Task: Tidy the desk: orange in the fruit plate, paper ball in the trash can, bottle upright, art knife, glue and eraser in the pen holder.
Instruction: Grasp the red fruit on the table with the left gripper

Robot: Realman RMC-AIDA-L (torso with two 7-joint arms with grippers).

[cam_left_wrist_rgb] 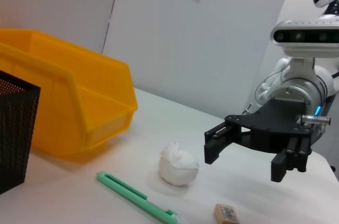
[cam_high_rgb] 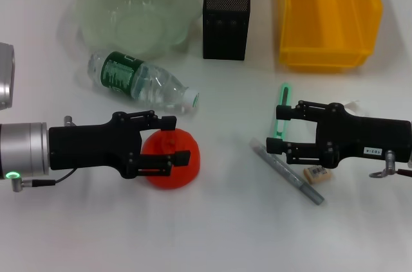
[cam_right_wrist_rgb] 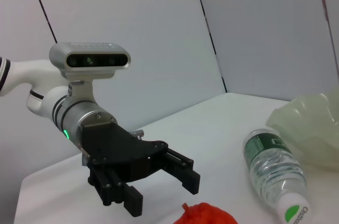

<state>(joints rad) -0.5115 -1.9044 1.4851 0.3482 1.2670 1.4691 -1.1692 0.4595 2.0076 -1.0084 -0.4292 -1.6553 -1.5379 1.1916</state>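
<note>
Tabletop orange [cam_high_rgb: 170,168] below left hand [cam_high_rgb: 174,138] fingers

The clear plastic water bottle with a dark green label [cam_right_wrist_rgb: 275,173] carries dark lettering on the cap that seems to begin "Cest"; the rest is not legible. The black right gripper [cam_high_rgb: 278,132] bears a small white sticker with tiny characters too small to read. The small beige eraser [cam_left_wrist_rgb: 229,214] has an unreadable printed label.
</note>
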